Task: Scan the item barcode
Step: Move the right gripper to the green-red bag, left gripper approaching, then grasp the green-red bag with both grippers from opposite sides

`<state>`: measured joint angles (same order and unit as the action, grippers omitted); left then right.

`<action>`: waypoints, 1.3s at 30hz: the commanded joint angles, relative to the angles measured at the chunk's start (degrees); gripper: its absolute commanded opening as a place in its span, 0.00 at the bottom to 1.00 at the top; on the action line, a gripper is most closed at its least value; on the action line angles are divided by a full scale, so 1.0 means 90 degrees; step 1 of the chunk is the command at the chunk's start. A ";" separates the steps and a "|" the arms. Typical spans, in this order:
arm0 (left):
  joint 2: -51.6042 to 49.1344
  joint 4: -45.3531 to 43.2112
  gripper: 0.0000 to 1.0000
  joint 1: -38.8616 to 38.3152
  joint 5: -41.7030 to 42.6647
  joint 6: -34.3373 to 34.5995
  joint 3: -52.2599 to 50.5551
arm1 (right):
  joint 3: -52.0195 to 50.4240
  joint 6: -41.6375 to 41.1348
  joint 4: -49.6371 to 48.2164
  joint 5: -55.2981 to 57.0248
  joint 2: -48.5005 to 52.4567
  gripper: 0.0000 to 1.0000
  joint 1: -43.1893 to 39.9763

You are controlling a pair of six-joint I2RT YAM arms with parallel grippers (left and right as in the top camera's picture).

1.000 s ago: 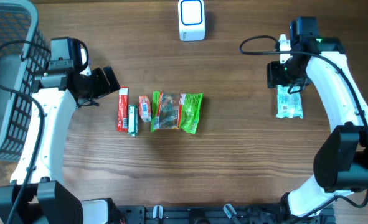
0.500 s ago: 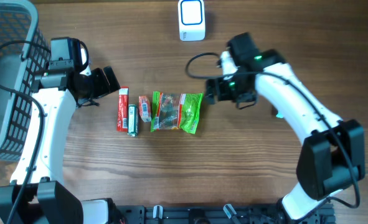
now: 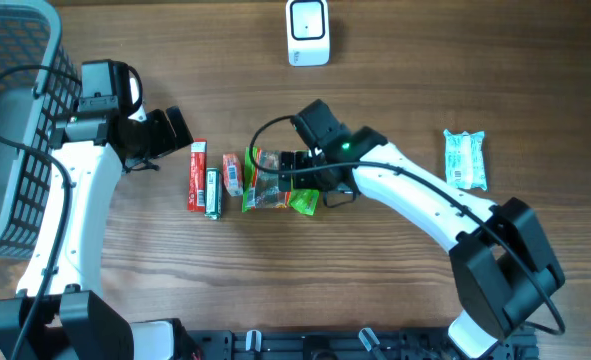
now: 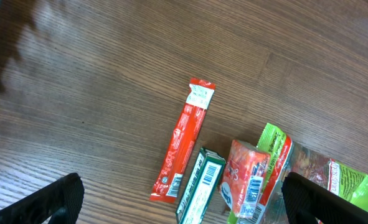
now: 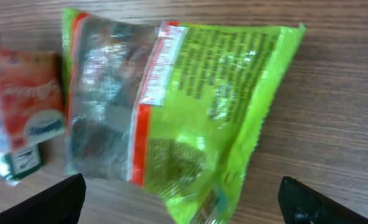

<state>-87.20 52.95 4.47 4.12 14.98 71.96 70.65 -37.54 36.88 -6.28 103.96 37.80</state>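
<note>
- R claw point(image 5: 184, 202): fingers spread wide, nothing held.
- Green snack bag point(image 5: 171, 106): lies flat on the table, right under R claw and a bit ahead of its tips. This looks like the thing to scan next.
- Bag's long way runs from one finger point(image 5: 43, 199) across to the other. It about fills the gap, so a grab here would squeeze it end to end. My guess: go lower first, or turn the wrist to pinch the short way.
- Small red pack point(image 5: 25, 106): just beside the bag, on the side of that same finger. It could get bumped or caught too.
- White scanner point(image 3: 307, 32): well apart from R claw, by the far table edge. Bag must be lifted and carried there.
- R arm: stretched out long and low across the table, wrist bent down over the bag.
- L claw point(image 3: 178, 128): wide too, holds nothing. Bag is farther from it, past the red stick point(image 4: 184, 149) and green box point(image 4: 199, 186). R arm is nearer, so it's R's job.
</note>
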 commanded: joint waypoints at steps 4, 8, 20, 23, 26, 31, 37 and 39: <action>0.0010 -0.0015 1.00 0.0022 -0.0066 0.0051 0.0034 | -0.0323 -0.0323 -0.0386 0.0325 -0.0034 1.00 -0.0007; 0.0010 -0.0512 1.00 0.0022 0.0104 0.0056 0.0034 | -0.0323 -0.0318 -0.0454 0.0328 -0.0034 1.00 -0.0005; -0.0007 -0.0668 0.07 -0.1603 0.1727 0.0719 -0.0675 | -0.0323 0.0678 -0.0561 -0.0967 -0.0032 0.80 -0.0544; -0.0080 -0.0923 0.10 -0.1974 0.0959 0.1275 -0.0835 | -0.0469 0.0559 -0.0719 -0.0976 -0.0032 0.74 -0.0534; -0.0136 -0.1037 0.14 -0.2191 0.0959 0.1270 -0.0835 | -0.0879 0.0345 -0.1256 -0.0969 -0.0027 0.73 -0.0532; -0.0148 -0.1035 0.14 -0.2365 0.0957 0.1263 -0.0835 | -0.0947 0.0741 -0.1268 -0.0852 -0.0029 0.15 -0.0760; -0.0223 -0.1052 0.08 -0.2392 0.0964 0.1270 -0.0835 | -0.0947 0.1814 -0.0580 -0.0862 -0.0029 0.04 -0.1600; -0.0318 -0.1061 0.08 -0.2441 0.0964 0.1270 -0.0835 | -0.0947 0.2052 -0.0357 -0.1049 -0.0029 0.04 -0.2001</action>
<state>-88.31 43.62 -16.88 13.32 26.06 64.86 62.37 -24.71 32.01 -14.04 103.96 23.79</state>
